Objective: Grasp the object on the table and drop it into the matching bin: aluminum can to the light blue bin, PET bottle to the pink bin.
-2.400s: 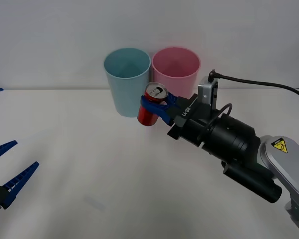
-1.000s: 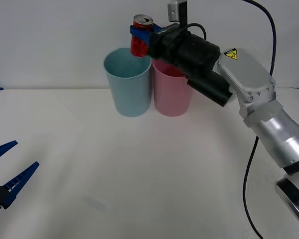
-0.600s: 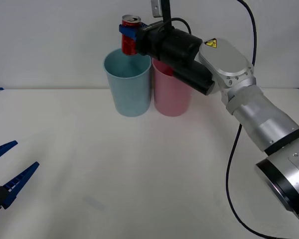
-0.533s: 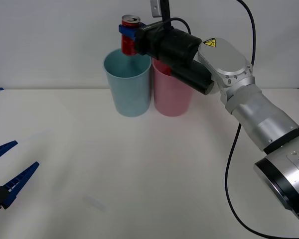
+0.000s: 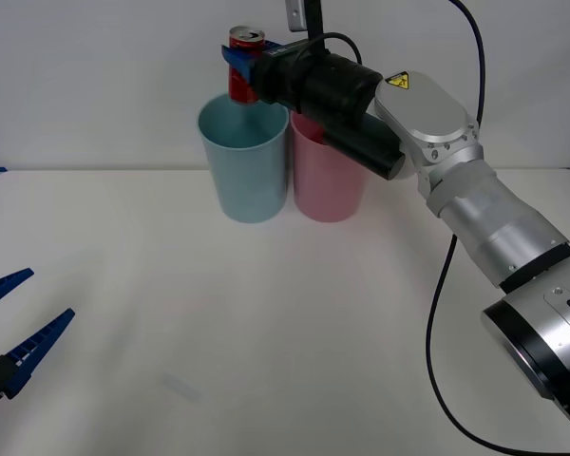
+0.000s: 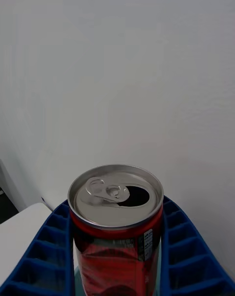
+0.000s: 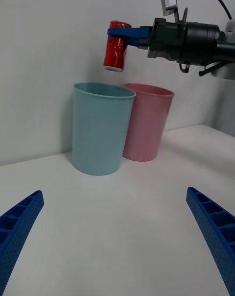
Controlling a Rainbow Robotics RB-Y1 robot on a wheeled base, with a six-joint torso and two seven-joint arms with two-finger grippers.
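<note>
Front view, top centre of the frame: over the last couple of seconds the right gripper has carried the aluminum can up from in front of the bins to a station above the light blue bin, and in the last half second it has crept a little further toward the left of the frame. Judged from this, transport is nearly complete and release is beginning; the can looks to hang over the bin's mouth, toward its far rim.

The right gripper is opening around the can, one blue ribbed finger on each side of the red wall just below the silver top. In the right wrist view the can sits between the fingers, pull-tab end up. In the left wrist view it tilts slightly and clears the bin's rim.

The pink bin touches the blue one, to its right. The left gripper waits spread open and empty at the lower left edge, over the table.
</note>
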